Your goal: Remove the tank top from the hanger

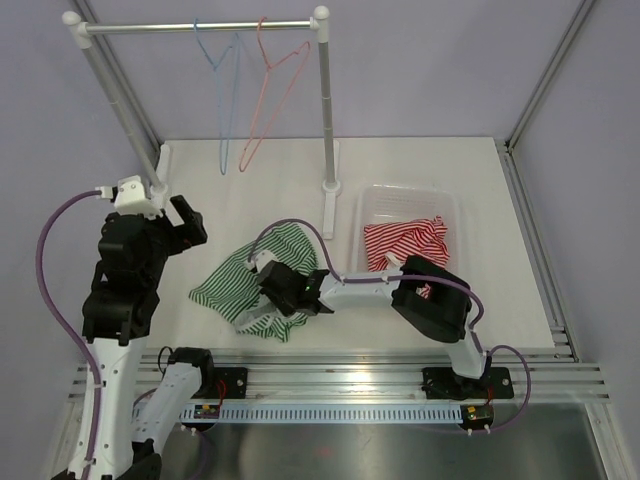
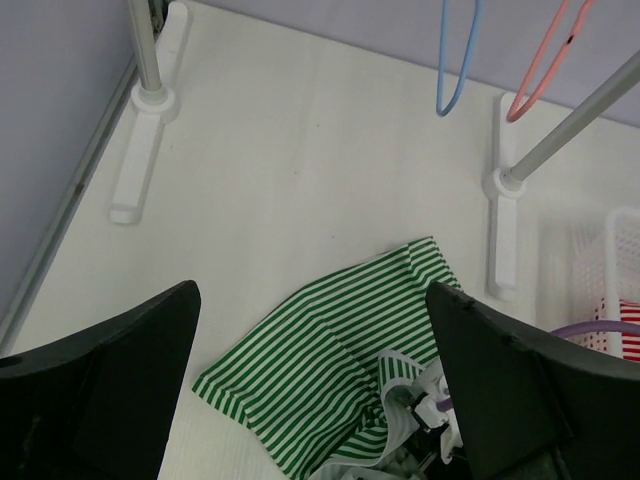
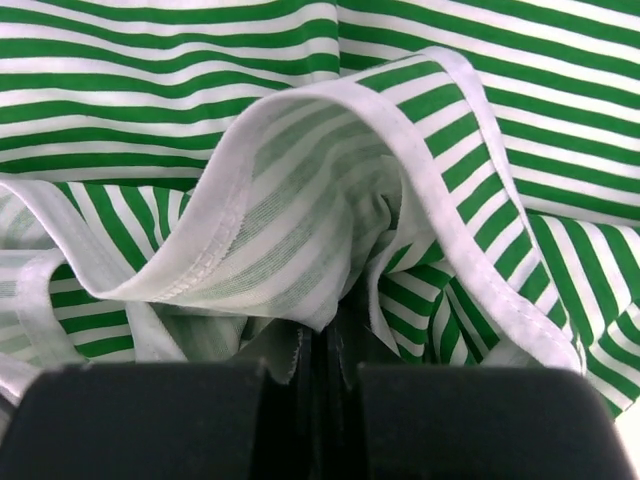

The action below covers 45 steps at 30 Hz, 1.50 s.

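Overhead overview, angled left-wrist, close right-wrist; tank top [image 1: 228,280] in all.

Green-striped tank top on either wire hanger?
No, the green-striped tank top lies on the white table; blue wire hanger and pink wire hanger hang bare.

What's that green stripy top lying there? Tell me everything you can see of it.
The tank top is thin, soft-looking fabric in green and white stripes, with white stitched binding along its openings. It lies crumpled and partly folded over itself on the white table, not hanging from anything. The right gripper is shut on a bunched fold of it, with the binding looping up just beyond the fingers. Apart from the gripper and the table, nothing visibly touches it.
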{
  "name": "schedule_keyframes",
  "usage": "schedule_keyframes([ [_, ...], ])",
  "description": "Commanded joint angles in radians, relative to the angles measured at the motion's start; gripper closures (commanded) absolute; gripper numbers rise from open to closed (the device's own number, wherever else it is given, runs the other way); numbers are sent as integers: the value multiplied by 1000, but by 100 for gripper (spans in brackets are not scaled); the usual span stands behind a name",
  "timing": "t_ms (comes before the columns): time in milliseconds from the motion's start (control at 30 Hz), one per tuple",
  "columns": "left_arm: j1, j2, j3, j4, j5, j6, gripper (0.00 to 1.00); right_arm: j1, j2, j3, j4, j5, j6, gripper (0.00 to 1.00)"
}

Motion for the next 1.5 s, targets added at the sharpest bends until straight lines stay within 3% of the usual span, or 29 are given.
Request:
schedule_keyframes([
  [0, -22, -21, -104, 97, -53, 0, 1, -1, -67, -79, -64, 75, -4, 100],
  [300, -59, -63, -182, 115, -58, -1, 1, -16, -427, -1, -159, 308, -64, 100],
  [500, -67, -84, -188, 117, -81, -1, 1, -34, -576, 113, -292, 573, -138, 100],
  [600, -72, -92, -191, 117, -95, -1, 1, -91, -653, 160, -420, 660, -113, 100],
  [733, -73, -94, -188, 117, -103, -3, 1, -205, -760, 159, -508, 657, -67, 100],
  [1000, -75, -89, -190, 118, -101, -4, 1, -421, -920, 32, -482, 484, -53, 100],
  [1067, -75, -92, -190, 118, -101, -4, 1, -461, -884, 3, -481, 438, -40, 100],
  [1300, -81, -89, -194, 123, -89, -3, 1, -717, -770, -195, -283, 23, 80, 100],
  [1467, -84, -89, -191, 121, -89, -3, 1, -827, -565, -242, -297, -84, 120, 100],
])
